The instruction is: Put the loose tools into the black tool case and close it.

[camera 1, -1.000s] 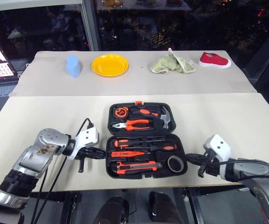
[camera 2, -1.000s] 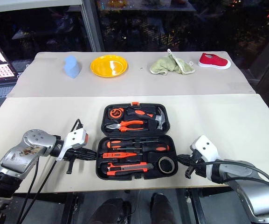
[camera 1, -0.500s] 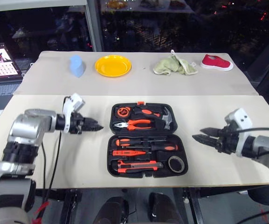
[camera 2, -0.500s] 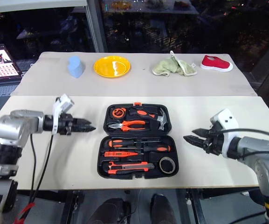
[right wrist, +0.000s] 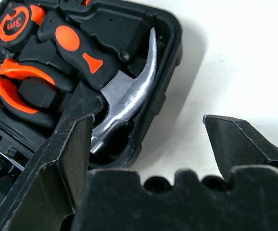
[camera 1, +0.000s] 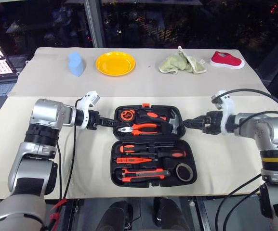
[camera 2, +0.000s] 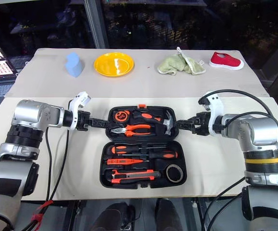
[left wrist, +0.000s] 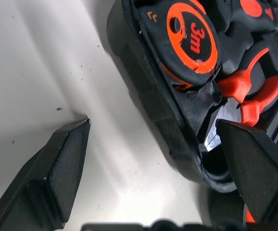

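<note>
- The black tool case (camera 1: 151, 144) lies open mid-bench, far half toward the window, every recess filled: the screwdrivers (camera 1: 151, 148), tester pen (camera 1: 134, 159), utility knife (camera 1: 143, 173) and tape roll (camera 1: 183, 171) sit in the near half.
- Likely stiff moulded plastic, fairly heavy when loaded; the far half's side edges look best for folding it shut.
- The left gripper (camera 1: 111, 123) and right gripper (camera 1: 189, 123) flank that far half, both spread wide, holding nothing.
- The bench (camera 1: 235, 163) is bare all round the case; its front edge is close.
</note>
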### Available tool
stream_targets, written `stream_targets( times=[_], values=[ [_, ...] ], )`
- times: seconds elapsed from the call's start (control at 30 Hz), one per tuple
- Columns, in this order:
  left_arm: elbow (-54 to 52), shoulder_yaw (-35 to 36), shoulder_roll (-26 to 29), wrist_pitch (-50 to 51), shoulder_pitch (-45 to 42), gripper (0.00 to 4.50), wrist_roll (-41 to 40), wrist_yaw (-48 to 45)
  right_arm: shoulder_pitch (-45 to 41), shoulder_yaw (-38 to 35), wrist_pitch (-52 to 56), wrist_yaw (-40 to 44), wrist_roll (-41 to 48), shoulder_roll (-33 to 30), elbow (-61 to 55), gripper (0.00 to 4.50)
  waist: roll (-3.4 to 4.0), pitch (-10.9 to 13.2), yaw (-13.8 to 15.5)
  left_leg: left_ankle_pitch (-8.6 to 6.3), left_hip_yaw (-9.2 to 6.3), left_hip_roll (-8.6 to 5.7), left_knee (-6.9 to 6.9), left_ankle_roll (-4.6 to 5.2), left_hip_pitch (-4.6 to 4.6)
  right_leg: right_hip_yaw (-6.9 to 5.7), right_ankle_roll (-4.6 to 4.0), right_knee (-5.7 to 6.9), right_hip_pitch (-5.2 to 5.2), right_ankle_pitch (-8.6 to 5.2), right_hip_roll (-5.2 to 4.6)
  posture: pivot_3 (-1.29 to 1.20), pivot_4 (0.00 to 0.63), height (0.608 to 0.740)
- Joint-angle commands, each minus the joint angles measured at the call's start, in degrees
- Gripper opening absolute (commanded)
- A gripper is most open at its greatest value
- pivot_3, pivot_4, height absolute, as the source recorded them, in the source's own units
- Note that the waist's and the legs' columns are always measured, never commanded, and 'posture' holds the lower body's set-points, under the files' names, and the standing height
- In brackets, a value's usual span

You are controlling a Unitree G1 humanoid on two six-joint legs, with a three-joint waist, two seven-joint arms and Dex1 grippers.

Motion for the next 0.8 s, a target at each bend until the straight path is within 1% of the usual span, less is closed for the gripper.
stream_targets(
  times=[0.03, 0.07, 0.43, 0.7, 0.73, 0.77, 0.8],
  values=[
    [-1.62, 0.91, 0.01, 0.8, 0.6, 3.03, -0.74, 0.53, -1.61, 0.5, -0.53, 0.67, -1.34, -0.32, 1.1, 4.34, 0.0, 0.0, 0.01, 0.0, -0.01, 0.0, 0.01, 0.0, 0.0, 0.01, 0.0, 0.0, 0.0, 0.0, 0.0, 0.0, 0.15, 0.74],
    [-2.06, 0.78, 0.1, 0.9, 0.8, 2.68, -0.8, 0.5, -1.63, 0.74, -0.59, 0.8, -1.55, -0.29, 1.28, 4.34, 0.0, 0.0, -0.01, 0.0, 0.0, 0.0, 0.02, 0.0, -0.01, 0.01, 0.0, 0.0, 0.0, 0.0, 0.0, 0.0, 0.15, 0.74],
    [-7.39, -0.71, 2.85, 3.6, 3.5, 2.68, -2.11, -0.65, -1.28, 2.0, 0.14, 1.86, -1.94, 0.2, 0.12, 4.34, 0.0, 0.0, -0.38, 0.07, -0.01, 0.0, 0.05, -0.12, 0.02, 0.14, -0.1, 0.03, -0.05, 0.06, -0.05, 0.0, 0.15, 0.74],
    [-5.51, -0.89, 1.66, 2.14, 3.17, 2.68, -1.38, 0.96, -1.51, 1.7, -0.01, 1.76, -2.39, 1.26, 0.28, 4.34, 0.01, 0.0, -0.61, 0.09, -0.02, 0.0, 0.06, -0.14, 0.02, 0.15, -0.11, 0.06, -0.06, 0.08, -0.05, 0.0, 0.15, 0.74],
    [-4.74, -0.74, 1.32, 1.79, 2.84, 2.18, -1.16, 1.35, -1.6, 1.62, 0.0, 1.72, -2.37, 1.43, 0.32, 3.85, 0.01, -0.01, -0.59, 0.09, -0.02, 0.0, 0.06, -0.14, 0.02, 0.15, -0.11, 0.06, -0.05, 0.08, -0.05, 0.0, 0.15, 0.74],
    [-4.33, -0.65, 1.12, 1.66, 2.65, 2.0, -1.11, 1.5, -1.6, 1.47, 0.06, 1.69, -2.26, 1.56, 0.23, 3.65, 0.02, -0.01, -0.53, 0.09, -0.02, 0.0, 0.06, -0.14, 0.02, 0.14, -0.11, 0.07, -0.05, 0.08, -0.05, 0.0, 0.15, 0.74],
    [-3.91, -0.53, 0.93, 1.51, 2.47, 1.67, -1.09, 1.57, -1.6, 1.35, 0.12, 1.61, -2.18, 1.71, 0.14, 3.34, 0.02, -0.01, -0.51, 0.09, -0.03, 0.0, 0.07, -0.14, 0.05, 0.13, -0.11, 0.07, -0.03, 0.08, -0.05, 0.0, 0.15, 0.74]
  ],
)
